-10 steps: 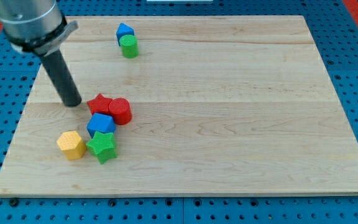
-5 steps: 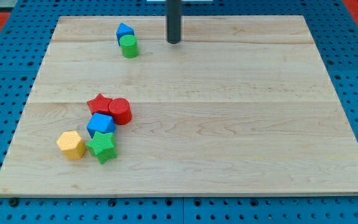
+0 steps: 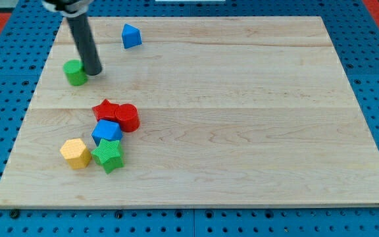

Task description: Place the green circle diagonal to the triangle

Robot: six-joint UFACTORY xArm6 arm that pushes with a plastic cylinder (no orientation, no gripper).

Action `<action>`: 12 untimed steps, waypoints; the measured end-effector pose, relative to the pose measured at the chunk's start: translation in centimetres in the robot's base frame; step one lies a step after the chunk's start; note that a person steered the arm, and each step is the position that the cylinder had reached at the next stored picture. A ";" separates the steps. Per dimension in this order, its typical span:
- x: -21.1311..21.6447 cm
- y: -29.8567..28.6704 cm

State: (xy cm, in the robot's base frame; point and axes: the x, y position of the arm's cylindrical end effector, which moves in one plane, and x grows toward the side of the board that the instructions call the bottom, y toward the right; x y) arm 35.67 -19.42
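The green circle [image 3: 75, 72] lies near the board's left edge, below and to the left of the blue triangle [image 3: 131, 36], which sits near the view's top. My tip [image 3: 93, 70] rests on the board, touching the green circle's right side. The rod rises from there up and to the left, out of the view's top.
A cluster sits at the lower left: a red star [image 3: 106, 110], a red circle [image 3: 127, 117], a blue block [image 3: 106, 131], a green star [image 3: 108, 155] and a yellow hexagon [image 3: 75, 153]. The wooden board [image 3: 242, 118] lies on a blue pegboard.
The green circle has moved from beside the blue triangle down and to the left, near the board's left edge. My tip went from the view's top centre to the circle's right side.
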 end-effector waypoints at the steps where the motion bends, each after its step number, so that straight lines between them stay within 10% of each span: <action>1: -3.6 1.9; 5: 0.2 -10.9; 12: 7.0 -3.4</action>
State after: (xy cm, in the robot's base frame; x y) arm 42.64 -22.81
